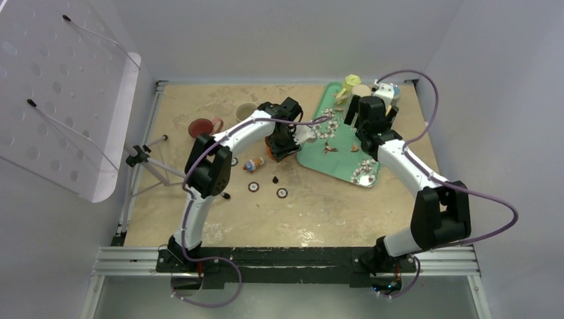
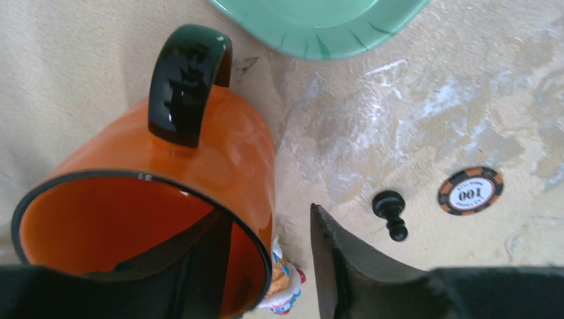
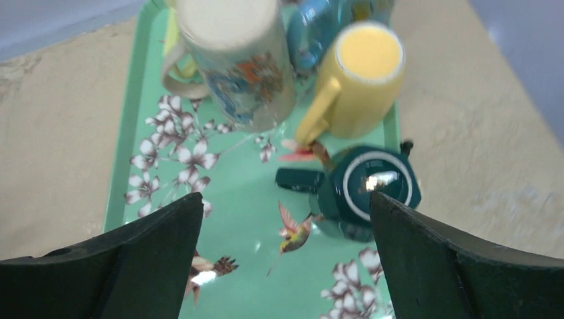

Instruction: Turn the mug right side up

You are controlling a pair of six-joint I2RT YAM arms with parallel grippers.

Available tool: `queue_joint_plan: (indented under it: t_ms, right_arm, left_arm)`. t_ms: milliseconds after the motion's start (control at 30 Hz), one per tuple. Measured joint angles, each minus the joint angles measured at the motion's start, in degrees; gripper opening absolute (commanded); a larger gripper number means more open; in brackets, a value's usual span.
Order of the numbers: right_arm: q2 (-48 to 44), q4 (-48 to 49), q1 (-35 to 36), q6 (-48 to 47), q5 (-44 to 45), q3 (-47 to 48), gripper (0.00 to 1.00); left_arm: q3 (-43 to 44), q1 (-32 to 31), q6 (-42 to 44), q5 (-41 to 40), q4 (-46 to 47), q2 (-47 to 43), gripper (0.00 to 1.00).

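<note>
An orange mug (image 2: 219,153) with a black handle and black rim shows in the left wrist view, its opening turned toward the camera. My left gripper (image 2: 259,226) is open and straddles the mug's rim. One finger is inside the mug, and the other finger (image 2: 339,259) is outside with a gap to the wall. In the top view the left gripper (image 1: 279,147) covers most of the mug (image 1: 271,142), just left of the green tray (image 1: 336,158). My right gripper (image 3: 286,199) is open and empty above the tray (image 3: 239,199), also shown in the top view (image 1: 369,119).
A small colourful toy (image 2: 287,287), a black pawn (image 2: 391,212) and a poker chip (image 2: 470,191) lie near the mug. The tray holds a floral mug (image 3: 236,60), a yellow mug (image 3: 359,73) and a dark teal mug (image 3: 366,189). A red mug (image 1: 201,126) and a beige cup (image 1: 245,111) stand at the back left.
</note>
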Motion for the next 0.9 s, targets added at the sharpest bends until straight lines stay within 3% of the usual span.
queue_joint_plan:
  t_ms: [167,300,400,500,567,800,900]
  right_arm:
    - [5.0,-6.2,-0.4,-16.4,-3.8,14.9,0.98]
    - [11.9,-12.5,-1.0,-26.1,-3.9,25.7,0.99]
    - [14.8,-16.5,-1.1,-33.1,-4.2,26.5,0.98]
    - [17.7,-20.8,-1.2,-39.8,-5.9,26.6,0.87]
    - [20.0,-24.4,-1.2,-44.8,-8.2,26.9,0.87]
    - [25.9,-30.3,-1.2,-55.5,-9.9,27.7,0.87]
    - [28.0,-31.0,-1.2,-58.2,-10.1,30.5,0.78]
  left_arm:
    - [-0.8,0.1,0.5,1.7,-0.7,-4.6,0.62]
    - [-2.4,0.3,0.6,5.7,-1.3,-14.1,0.64]
    - [-7.3,1.3,0.9,9.9,-0.8,-25.2,0.64]
    - [-13.5,3.0,1.1,12.6,-0.4,-35.6,0.64]
    - [-17.7,4.5,1.1,14.4,-0.4,-41.0,0.64]
    - [-27.4,6.3,0.8,18.7,1.0,-44.3,0.64]
    - [-27.6,6.3,0.8,19.3,1.2,-43.5,0.64]
